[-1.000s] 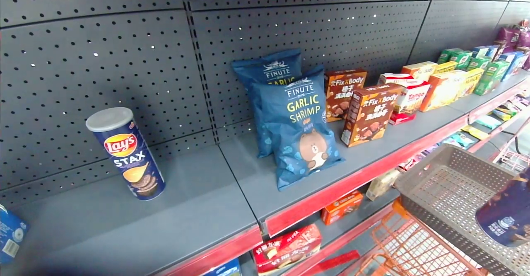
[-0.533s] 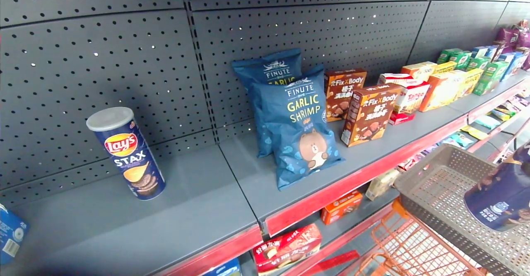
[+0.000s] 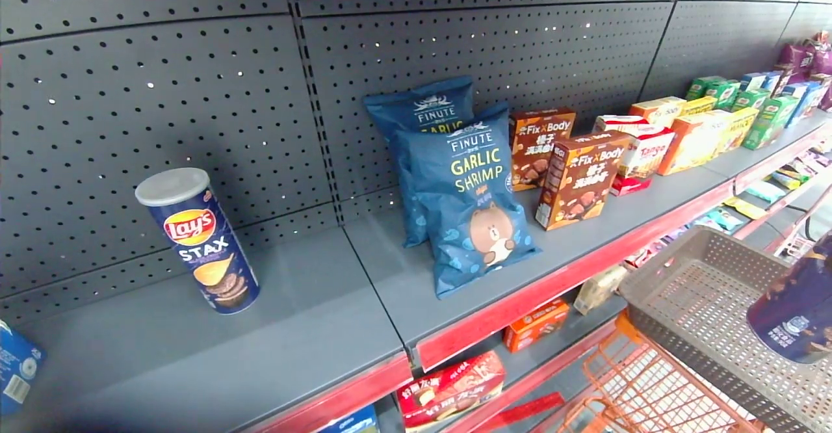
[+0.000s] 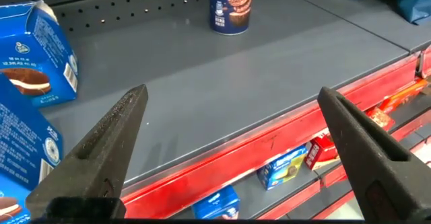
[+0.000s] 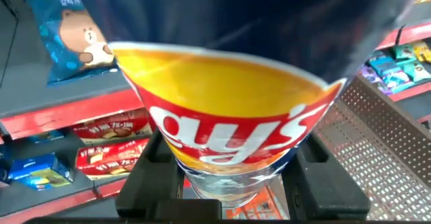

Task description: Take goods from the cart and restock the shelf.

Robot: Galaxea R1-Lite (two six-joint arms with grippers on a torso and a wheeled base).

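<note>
Two blue cartons (image 4: 40, 56): far left end of the shelf (image 3: 312, 316), one behind the other.

One left gripper (image 4: 232, 96): off the shelf's front edge, near the cartons. Its fingers (image 4: 108, 150) are spread wide, with nothing between them.

One shelved can (image 3: 197, 241): dark blue with a grey lid, standing on its base near the pegboard back, well apart from the goods to its right.

Two blue bags (image 3: 465, 205): one in front of the other, leaning back toward the pegboard.

Two brown boxes (image 3: 575, 179): upright, just beside the bags.

Several mixed boxes (image 3: 702, 134): white, orange, yellow and green, in a row running on to the right.

One grey basket (image 3: 702, 290): perforated, sitting on the orange wire cart (image 3: 643, 381), below and in front of the shelf.

One held can (image 3: 796, 319): dark blue, tilted, in the air above the basket's right part.

One right gripper (image 5: 232, 183): black fingers on either side of one end of the held can, apparently clamped on it, though the can hides most of them.
</note>
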